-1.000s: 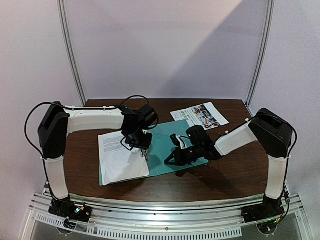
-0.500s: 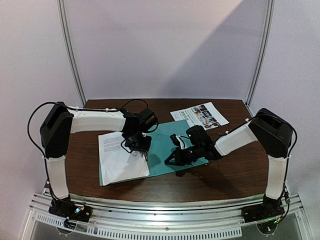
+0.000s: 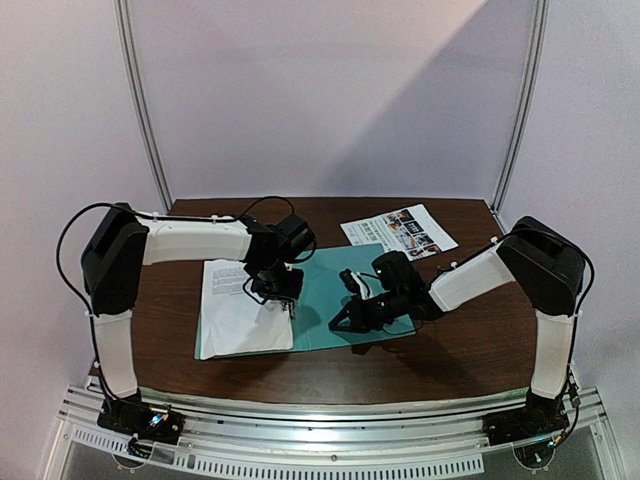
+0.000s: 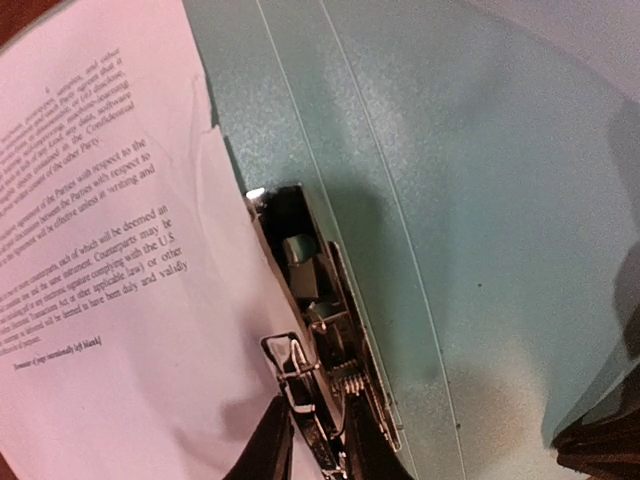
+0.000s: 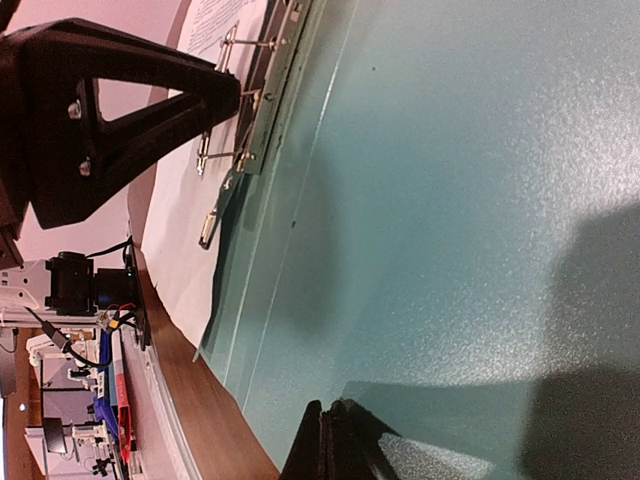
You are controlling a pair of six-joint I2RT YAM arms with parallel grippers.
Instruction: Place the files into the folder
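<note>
The teal folder (image 3: pixel 340 290) lies open on the table. The plain white file (image 3: pixel 235 305) lies on its left half. The colour-photo file (image 3: pixel 400 230) lies apart at the back right. My left gripper (image 3: pixel 283 297) stands over the spine. In the left wrist view it (image 4: pixel 320 448) is shut on the metal clip (image 4: pixel 312 330), whose lever is raised beside the edge of the plain file (image 4: pixel 110 250). My right gripper (image 3: pixel 345 318) is shut and empty. In the right wrist view its tips (image 5: pixel 335 440) press on the folder's right half (image 5: pixel 460 200).
The brown table (image 3: pixel 470 340) ends at a metal rail along the near edge. The colour-photo file lies near the back right corner, by the upright frame post (image 3: pixel 515 110). The right wrist view shows the left gripper's fingers (image 5: pixel 110 110) over the clip (image 5: pixel 250 110).
The plain white file has turned and slid to lie squarer on the folder's left half, its edge closer to the clip. The left gripper stayed at the clip. The right arm has not moved.
</note>
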